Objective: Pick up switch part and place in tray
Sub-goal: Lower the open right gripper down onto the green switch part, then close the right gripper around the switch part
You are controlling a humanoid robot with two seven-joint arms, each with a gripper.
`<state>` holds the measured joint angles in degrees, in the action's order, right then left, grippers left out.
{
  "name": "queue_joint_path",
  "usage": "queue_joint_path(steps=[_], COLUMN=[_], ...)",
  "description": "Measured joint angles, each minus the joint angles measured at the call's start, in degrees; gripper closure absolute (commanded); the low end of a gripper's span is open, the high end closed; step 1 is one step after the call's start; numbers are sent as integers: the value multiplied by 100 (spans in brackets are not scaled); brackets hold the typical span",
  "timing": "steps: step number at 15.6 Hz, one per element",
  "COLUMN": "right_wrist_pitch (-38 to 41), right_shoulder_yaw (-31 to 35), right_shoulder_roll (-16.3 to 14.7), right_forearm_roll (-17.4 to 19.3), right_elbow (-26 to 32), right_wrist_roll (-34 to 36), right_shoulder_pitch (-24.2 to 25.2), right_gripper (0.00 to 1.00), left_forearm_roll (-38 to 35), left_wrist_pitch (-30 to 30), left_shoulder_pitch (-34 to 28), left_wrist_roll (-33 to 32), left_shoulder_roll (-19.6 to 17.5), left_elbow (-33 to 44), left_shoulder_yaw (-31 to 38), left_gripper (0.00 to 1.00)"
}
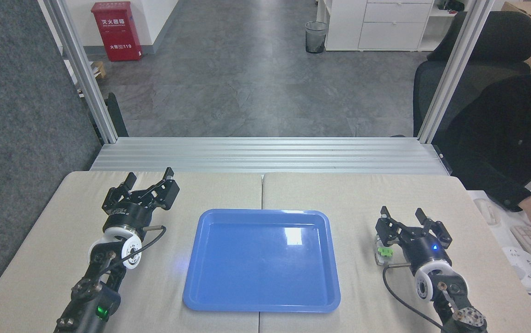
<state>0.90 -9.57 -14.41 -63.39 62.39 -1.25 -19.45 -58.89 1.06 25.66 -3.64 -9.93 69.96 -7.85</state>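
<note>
The right pincer (pixel 401 217) hung low with jaws apart, its body partly covering the switch (pixel 382 252) lying on the counter (pixel 362 199) right of the tray (pixel 228 296). Judged from there, a slightly off descent could knock or roll the small part instead of straddling it. Farther left, the left pincer (pixel 149 178) hovered with jaws spread, holding nothing.

Switch part (pixel 383 252) right of tray (pixel 261 305)

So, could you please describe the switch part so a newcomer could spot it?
Find the large glossy blue plastic tray. Right of it, on beige cloth, lies the small grey-white switch part, below the right gripper. Only it has a bright green clip.
</note>
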Motion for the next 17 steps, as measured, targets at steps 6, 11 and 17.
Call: queue_joint_path(steps=[6,11,17], right_wrist_pitch=[-74,-212,-298], right_shoulder_yaw=[-212,-344,-430], right_shoulder_roll=[134,205,263], right_forearm_roll=[-220,-387,-442], right_elbow=[-58,-167,-259], right_wrist_roll=[-10,-21,-22], right_shoulder_pitch=[337,433,494], right_gripper=[13,14,92], left_forearm_roll=[0,0,0], left_wrist_pitch=[0,0,0], left_shoulder_pitch=[0,0,0], left_wrist_roll=[0,0,0], left_shoulder_roll=[0,0,0], left_elbow=[0,0,0], left_shoulder_yaw=[1,1,0], left_gripper=[0,0,0])
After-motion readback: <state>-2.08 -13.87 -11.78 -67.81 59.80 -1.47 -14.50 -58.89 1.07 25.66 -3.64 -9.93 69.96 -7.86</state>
